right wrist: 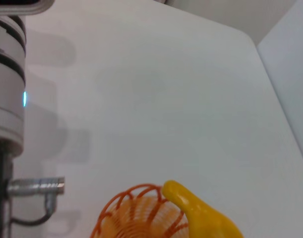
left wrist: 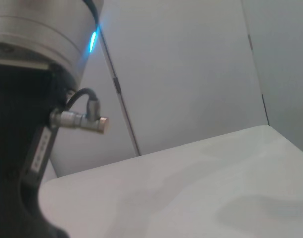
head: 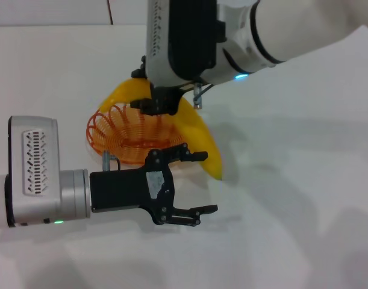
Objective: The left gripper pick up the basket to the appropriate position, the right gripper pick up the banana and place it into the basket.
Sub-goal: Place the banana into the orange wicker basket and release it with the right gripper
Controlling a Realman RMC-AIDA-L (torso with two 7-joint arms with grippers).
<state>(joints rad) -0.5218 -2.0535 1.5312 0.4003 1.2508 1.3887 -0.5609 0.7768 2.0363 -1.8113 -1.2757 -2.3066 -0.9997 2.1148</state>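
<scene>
I see the white table [head: 304,198] carrying everything, so I take the basket as my landmark. The right arm reaches in from beyond the basket, and the right gripper [head: 158,107] hangs straight over the basket's far rim, down at the banana; its fingers look pinched around the fruit's middle, though the wrist hides most of the contact. The left arm lies level on the near side of the basket, and the left gripper [head: 196,182] sits just near of it with fingers spread wide, holding nothing, the upper finger close by the basket's near rim. The banana [head: 202,139] lies tilted across the basket, one end poking past its far left rim, the other hanging over its right side toward the table. The basket [head: 120,135] rests on the table, orange wire, see-through. In the right wrist view I catch the banana's tip [right wrist: 178,194] above the basket rim [right wrist: 126,198].
</scene>
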